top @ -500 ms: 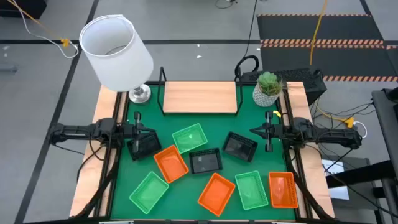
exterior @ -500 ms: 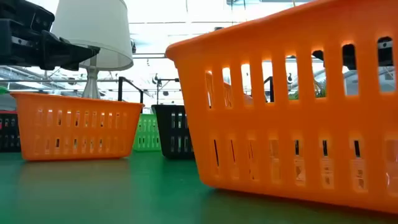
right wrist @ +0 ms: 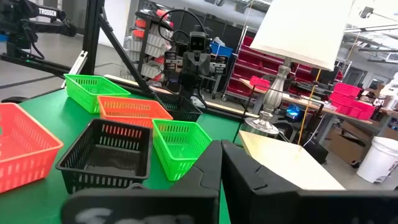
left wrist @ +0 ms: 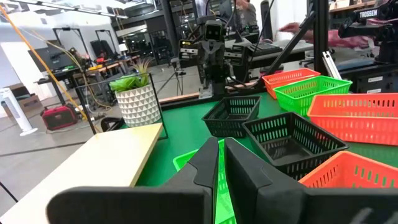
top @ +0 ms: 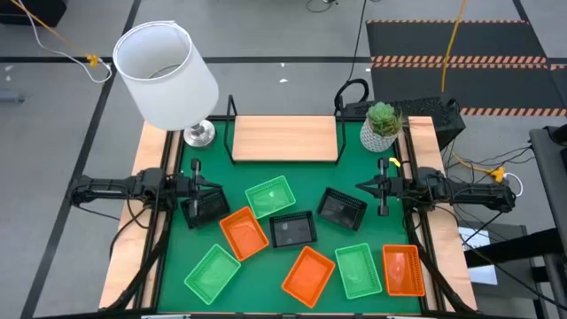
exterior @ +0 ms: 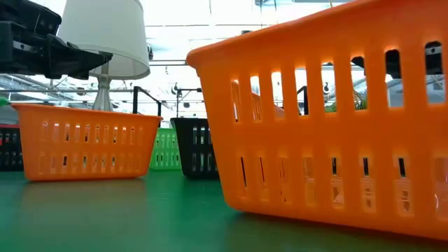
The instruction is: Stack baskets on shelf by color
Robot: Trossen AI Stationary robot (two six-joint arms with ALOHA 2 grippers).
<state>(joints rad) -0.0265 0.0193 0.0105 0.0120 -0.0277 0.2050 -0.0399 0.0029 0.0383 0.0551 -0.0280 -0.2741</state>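
Across the green surface (top: 199, 244) nine baskets are sitting scattered and overlapping, while the shelf (top: 285, 139) is waiting bare at the back. Left gripper (top: 197, 188) and right gripper (top: 361, 187) are hovering clenched, empty; grabbing the black basket (top: 205, 207) is probably risking nudging the orange basket (top: 244, 233).

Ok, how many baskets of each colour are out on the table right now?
Green baskets: 3
Orange baskets: 3
Black baskets: 3
Total: 9, all on the green mat; none on the shelf.
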